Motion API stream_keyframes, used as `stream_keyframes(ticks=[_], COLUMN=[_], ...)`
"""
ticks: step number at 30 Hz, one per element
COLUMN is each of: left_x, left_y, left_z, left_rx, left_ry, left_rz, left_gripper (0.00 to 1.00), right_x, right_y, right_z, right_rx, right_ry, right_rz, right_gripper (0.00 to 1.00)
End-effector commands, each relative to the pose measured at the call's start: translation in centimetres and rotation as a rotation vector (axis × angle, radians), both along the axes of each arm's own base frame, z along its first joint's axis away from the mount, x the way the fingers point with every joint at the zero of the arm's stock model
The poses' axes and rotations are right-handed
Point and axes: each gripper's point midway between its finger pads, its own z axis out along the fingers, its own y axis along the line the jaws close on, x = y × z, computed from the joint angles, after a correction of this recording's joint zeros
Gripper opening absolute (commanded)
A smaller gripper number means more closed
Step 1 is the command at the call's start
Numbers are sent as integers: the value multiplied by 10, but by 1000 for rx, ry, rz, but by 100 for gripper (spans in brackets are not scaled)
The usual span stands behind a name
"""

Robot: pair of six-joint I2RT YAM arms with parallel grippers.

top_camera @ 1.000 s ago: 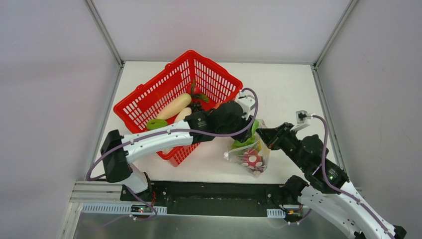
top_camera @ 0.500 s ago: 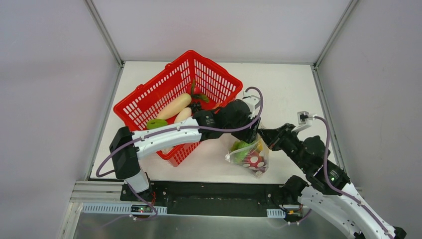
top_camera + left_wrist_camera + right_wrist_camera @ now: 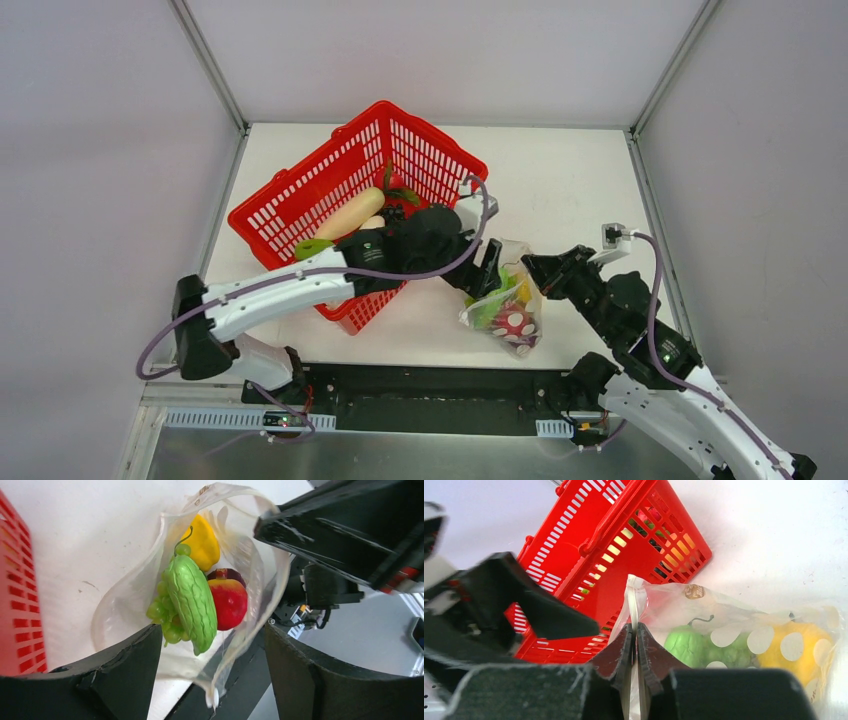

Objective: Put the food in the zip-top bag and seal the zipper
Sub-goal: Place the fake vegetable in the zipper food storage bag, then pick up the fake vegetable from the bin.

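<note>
The zip-top bag hangs from my right gripper in front of the basket's right end, its mouth held open. In the left wrist view it holds food: a green gourd, green grapes, a yellow pepper and a red apple. My left gripper is open and empty just above the mouth. My right gripper is shut on the zipper at the bag's upper edge and holds it up.
The red slotted basket stands at the left and back, also in the right wrist view. It holds white radishes, a green disc and some red and green food. Enclosure walls stand on three sides.
My left gripper carried the green gourd over the bag, let it go inside, and is still just above the mouth, open. My right gripper has kept its hold on the zipper edge.
</note>
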Motion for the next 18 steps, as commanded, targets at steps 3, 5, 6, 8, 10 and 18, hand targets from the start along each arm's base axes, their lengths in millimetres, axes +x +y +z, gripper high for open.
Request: stream_keyframes(ticks=[3,5,6,8,10,18], left_x=[4,8,12,19,30,73], left_y=[45,63,71,91,118,224], left_z=[46,55,58,61,64,39], left_rx=[-46,-44,-43,1,67,197], left_ry=[-153,-202,-228,-274,-313,-263], left_rz=[64,111,136,192,282,626], left_gripper=[75,76,76,79,84,97], right_x=[6,6,6,7,8,10], right_y=[0,0,-1,-1,-1,-1], right_z=[19,19,18,18,18,17], right_rx=[36,35,34,30,24,18], right_ry=[-39,-40,-40,-42,-43,-41], right_rz=[-26,-26,-28,-30,-33,-40], right_gripper=[9,9,9,9,9,9])
